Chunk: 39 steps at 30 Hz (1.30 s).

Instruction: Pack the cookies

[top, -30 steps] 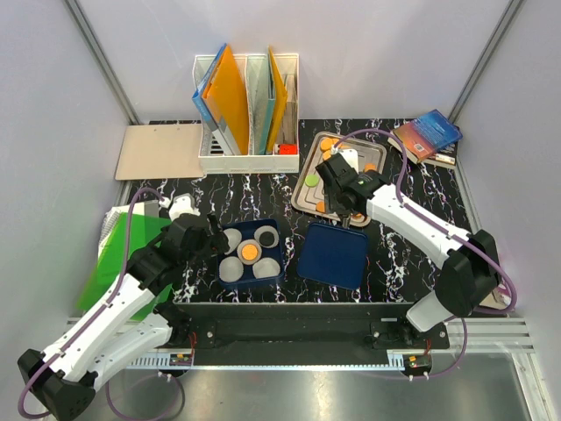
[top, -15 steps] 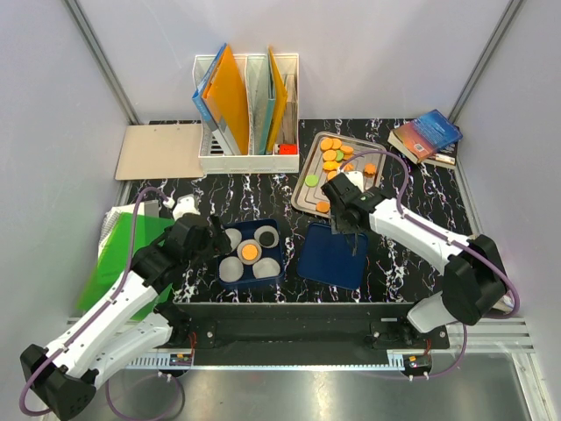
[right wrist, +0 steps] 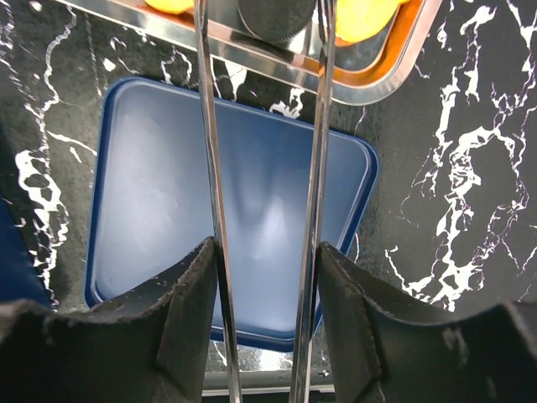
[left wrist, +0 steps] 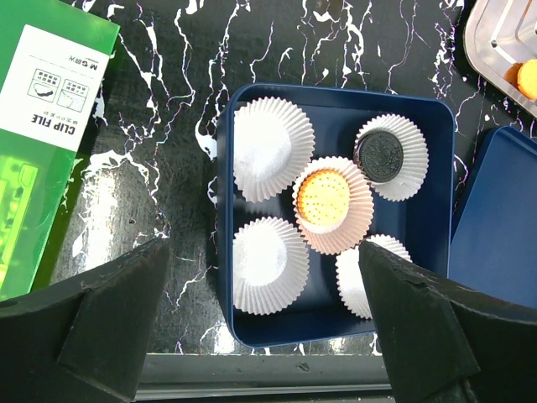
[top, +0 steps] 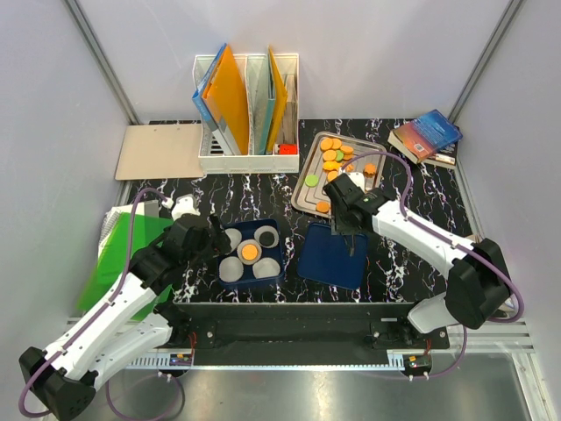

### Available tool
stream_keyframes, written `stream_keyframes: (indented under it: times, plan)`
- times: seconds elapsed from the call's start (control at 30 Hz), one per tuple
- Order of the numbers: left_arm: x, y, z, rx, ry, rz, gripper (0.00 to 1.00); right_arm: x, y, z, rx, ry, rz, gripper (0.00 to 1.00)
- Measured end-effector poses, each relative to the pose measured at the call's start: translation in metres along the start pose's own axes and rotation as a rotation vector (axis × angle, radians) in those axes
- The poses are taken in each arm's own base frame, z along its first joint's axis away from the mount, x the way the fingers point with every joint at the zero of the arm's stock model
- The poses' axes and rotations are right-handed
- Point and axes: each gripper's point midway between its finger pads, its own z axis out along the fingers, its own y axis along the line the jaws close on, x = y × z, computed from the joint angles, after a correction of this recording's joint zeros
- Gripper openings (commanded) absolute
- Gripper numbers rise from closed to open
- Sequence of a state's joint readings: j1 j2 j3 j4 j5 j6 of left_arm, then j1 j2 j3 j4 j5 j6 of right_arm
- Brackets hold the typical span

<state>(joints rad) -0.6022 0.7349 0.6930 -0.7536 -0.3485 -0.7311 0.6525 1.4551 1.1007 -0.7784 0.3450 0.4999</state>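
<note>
Orange cookies (top: 331,149) and a green one (top: 311,180) lie on the metal tray (top: 304,200). My right gripper (top: 344,217) (right wrist: 267,252) is shut on metal tongs (right wrist: 210,168) above the blue lid (right wrist: 159,193). A black cookie (right wrist: 270,17) sits between the tong tips at the top edge of the right wrist view, partly cut off. My left gripper (left wrist: 264,252) (top: 203,235) is open and empty over the blue box (left wrist: 225,210), which holds several white paper cups. One cup holds an orange cookie (left wrist: 323,196), another a black cookie (left wrist: 382,154).
A white file holder (top: 247,114) with folders stands at the back. A clipboard (top: 158,151) lies back left, books (top: 427,136) back right, a green clip file (left wrist: 50,126) at the left. The blue lid (top: 320,259) lies right of the box, in front of the tray.
My right gripper has moved with the tongs from over the tray towards the near side, over the blue lid. The left arm has not moved.
</note>
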Motion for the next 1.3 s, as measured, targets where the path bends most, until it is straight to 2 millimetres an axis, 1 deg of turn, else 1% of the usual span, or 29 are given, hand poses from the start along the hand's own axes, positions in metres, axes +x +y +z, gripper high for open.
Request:
stream_keyframes:
  times: [0.07,0.17,0.43,0.57,0.8,0.97,1.1,1.2,1.3]
  plan:
    - [0.0,0.0,0.0,0.0,0.0,0.0,0.99,0.004,-0.001,0.002,0.002,0.012,-0.001,0.51]
    - [0.0,0.0,0.0,0.001,0.0,0.0,0.99,0.011,-0.001,0.004,0.0,0.031,-0.003,0.5]
    - [0.0,0.0,0.0,0.002,0.0,0.0,0.99,0.017,0.001,0.008,-0.006,0.06,-0.01,0.5]
    - [0.0,0.0,0.0,0.001,0.0,0.0,0.99,0.018,0.002,0.009,-0.009,0.066,-0.011,0.41]
    - [0.004,0.002,0.002,-0.005,0.008,0.004,0.99,0.017,0.001,0.005,-0.01,0.062,-0.01,0.38]
    - [0.005,0.003,0.002,-0.007,0.01,0.004,0.99,0.002,0.002,-0.016,-0.038,0.016,0.007,0.36]
    - [0.004,0.003,0.002,-0.007,0.009,0.004,0.99,-0.016,0.006,-0.042,-0.079,-0.049,0.02,0.36]
    - [0.004,0.003,0.002,-0.008,0.009,0.004,0.99,-0.023,0.02,-0.064,-0.12,-0.098,0.0,0.35]
    - [0.004,0.003,0.002,-0.01,0.007,0.004,0.99,-0.022,0.043,-0.083,-0.173,-0.13,-0.046,0.34]
